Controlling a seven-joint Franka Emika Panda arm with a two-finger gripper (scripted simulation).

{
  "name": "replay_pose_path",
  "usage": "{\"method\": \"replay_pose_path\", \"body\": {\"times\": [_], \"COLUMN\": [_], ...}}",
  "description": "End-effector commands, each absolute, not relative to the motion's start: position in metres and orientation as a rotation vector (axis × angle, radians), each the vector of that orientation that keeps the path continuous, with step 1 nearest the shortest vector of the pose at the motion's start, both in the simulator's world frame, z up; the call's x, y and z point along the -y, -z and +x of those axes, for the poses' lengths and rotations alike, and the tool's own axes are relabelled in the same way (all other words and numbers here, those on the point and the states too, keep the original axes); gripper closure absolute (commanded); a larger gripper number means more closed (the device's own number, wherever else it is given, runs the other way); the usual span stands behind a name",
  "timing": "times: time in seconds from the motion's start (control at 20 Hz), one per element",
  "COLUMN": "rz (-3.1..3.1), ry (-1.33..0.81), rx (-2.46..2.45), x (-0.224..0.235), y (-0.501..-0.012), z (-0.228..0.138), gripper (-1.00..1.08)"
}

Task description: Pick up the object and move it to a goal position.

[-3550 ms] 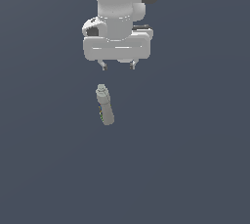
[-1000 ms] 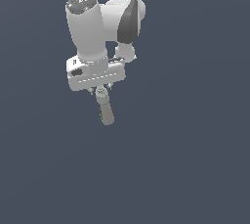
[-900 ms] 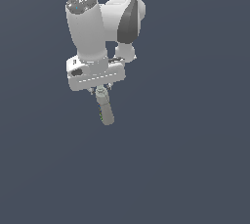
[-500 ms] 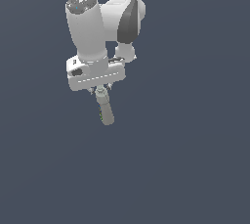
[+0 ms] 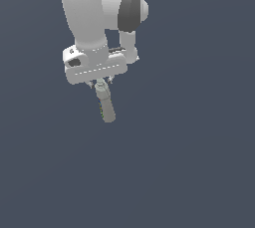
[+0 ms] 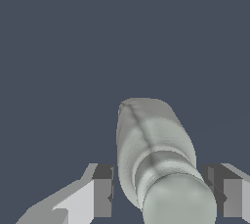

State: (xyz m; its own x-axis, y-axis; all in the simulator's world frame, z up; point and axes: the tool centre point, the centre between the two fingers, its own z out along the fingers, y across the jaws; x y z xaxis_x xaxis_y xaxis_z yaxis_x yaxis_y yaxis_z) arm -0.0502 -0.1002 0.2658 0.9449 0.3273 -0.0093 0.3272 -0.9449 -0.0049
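Arm: the white Panda arm (image 5: 94, 18) reaches down over the dark grey floor (image 5: 189, 162), its hand low above the object's neck end

Object: the grey-beige cylinder (image 5: 105, 103) is held just off the floor below the hand in the exterior view; its capped neck points toward the gripper, its body away from it

Gripper: the gripper (image 6: 158, 193) has its fingers apart, one on each side of the neck; the exterior view shows the object risen with the hand, so it is clamped

Done: the approach and grasp appear complete

Left: lifting further, carrying to the goal; no goal marker shows in either view

Progress: judged partway; the object is grasped and just lifted
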Motion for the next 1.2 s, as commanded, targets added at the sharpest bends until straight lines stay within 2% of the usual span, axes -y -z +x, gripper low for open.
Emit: {"method": "replay_pose_path", "body": {"times": [0.0, 1.15], "rz": [-3.099, -3.099], "ry": [0.004, 0.001], "rx": [0.521, 0.519], "x": [0.102, 0.122], "y": [-0.290, -0.515], "z": [-0.051, -0.078], "gripper": [1.08, 1.08]}}
